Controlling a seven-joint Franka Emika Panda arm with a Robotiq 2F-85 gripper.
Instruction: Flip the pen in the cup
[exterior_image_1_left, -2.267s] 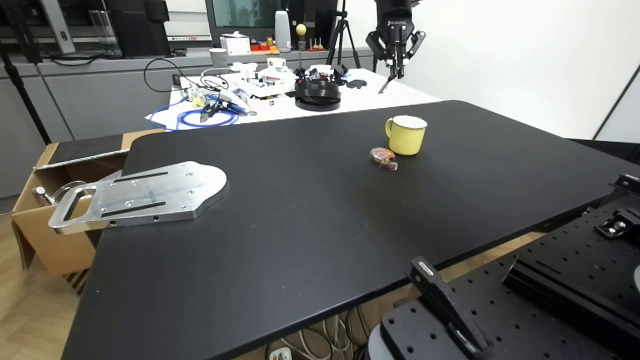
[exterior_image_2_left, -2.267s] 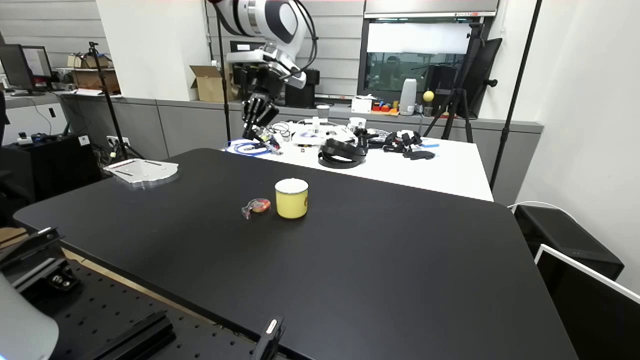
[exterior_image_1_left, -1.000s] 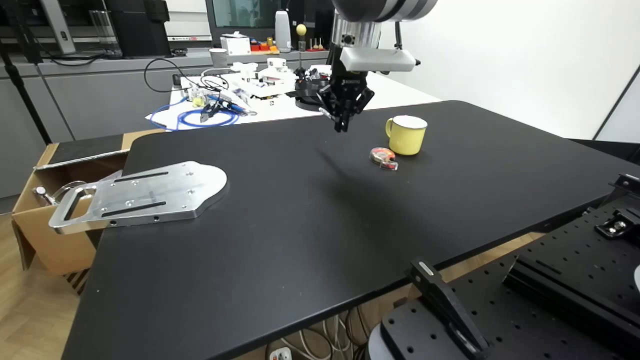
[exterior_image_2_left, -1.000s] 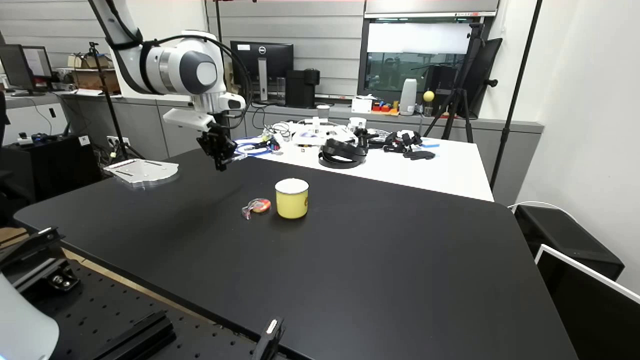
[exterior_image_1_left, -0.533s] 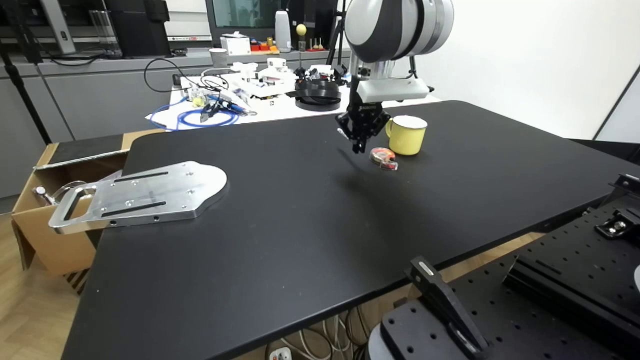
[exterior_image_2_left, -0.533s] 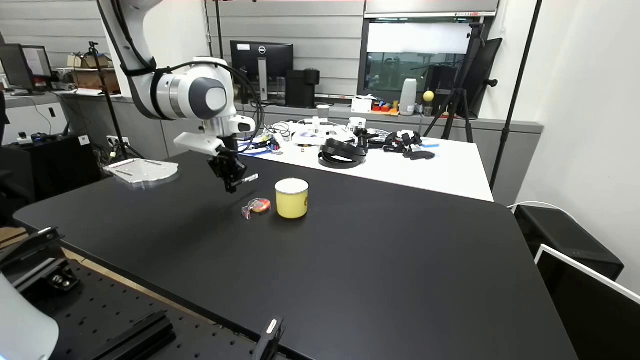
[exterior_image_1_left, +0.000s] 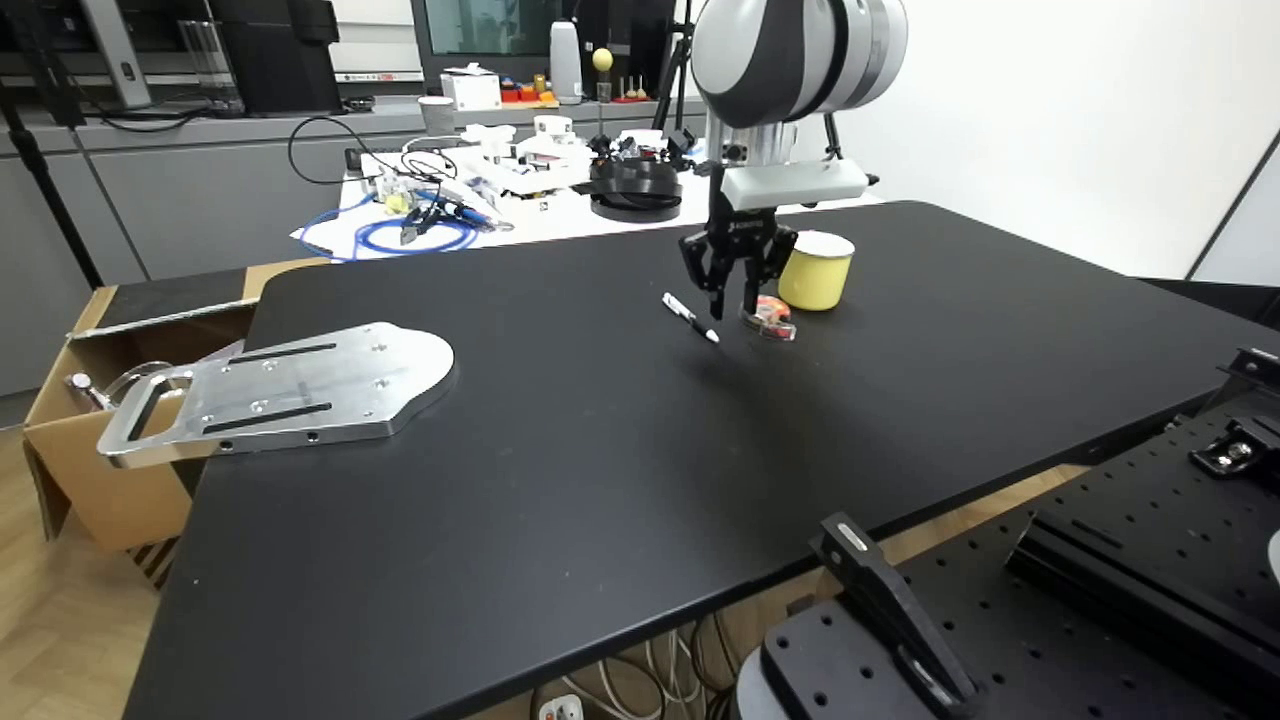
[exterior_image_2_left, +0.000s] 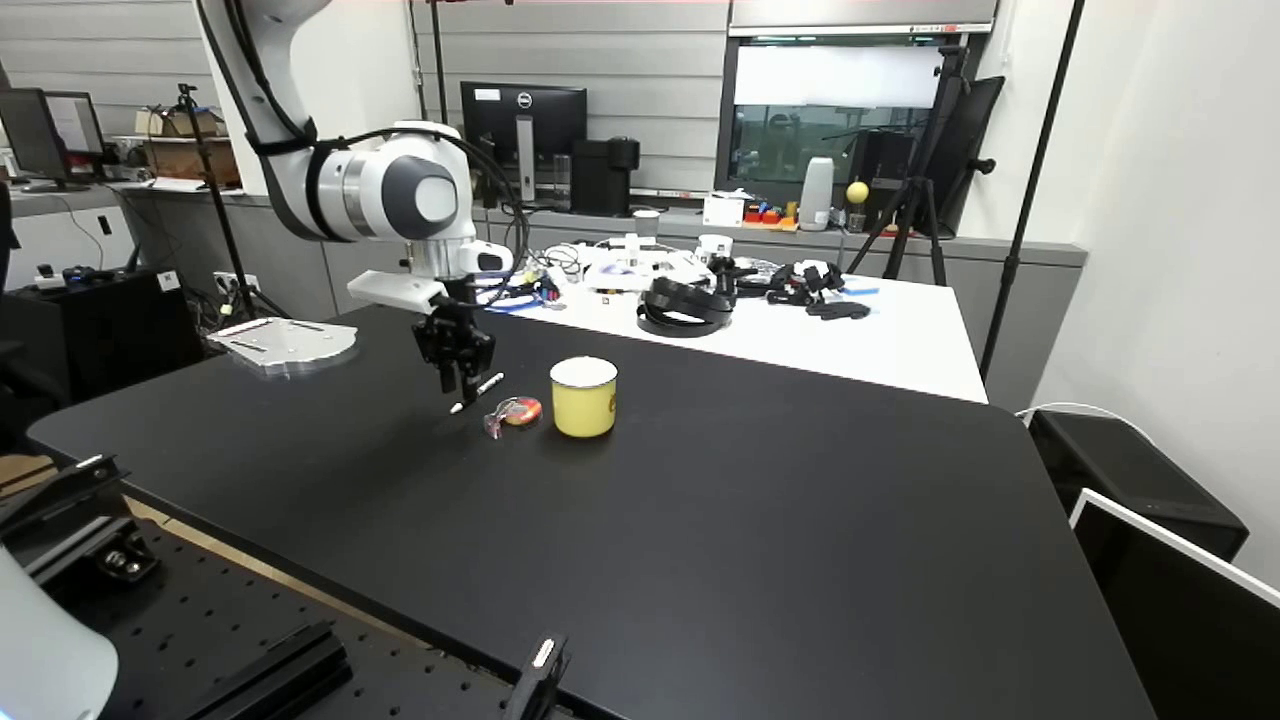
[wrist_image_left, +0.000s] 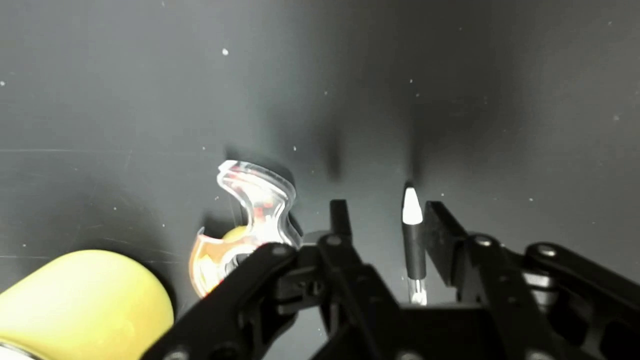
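Observation:
The pen lies on the black table in both exterior views (exterior_image_1_left: 691, 318) (exterior_image_2_left: 491, 383). In the wrist view the pen (wrist_image_left: 414, 250) shows a white tip, a black grip and a clear barrel; its rear part is hidden by the gripper. My gripper (exterior_image_1_left: 734, 310) is open just above the pen, also seen in an exterior view (exterior_image_2_left: 459, 393). In the wrist view my gripper (wrist_image_left: 387, 207) has the pen between its fingers, close beside the right one. The yellow cup (exterior_image_1_left: 815, 278) stands upright to one side, also visible in an exterior view (exterior_image_2_left: 583, 408) and the wrist view (wrist_image_left: 95, 305).
A clear and red tape dispenser (exterior_image_1_left: 770, 318) lies between the gripper and the cup; it also shows in the wrist view (wrist_image_left: 262, 205). A metal plate (exterior_image_1_left: 300, 385) lies at the table's edge. A white table (exterior_image_1_left: 560, 215) with clutter stands behind.
The gripper came down beside the tape dispenser with the pen held in it. In the last half second it opened, and the pen now lies on the table. The cup has not moved.

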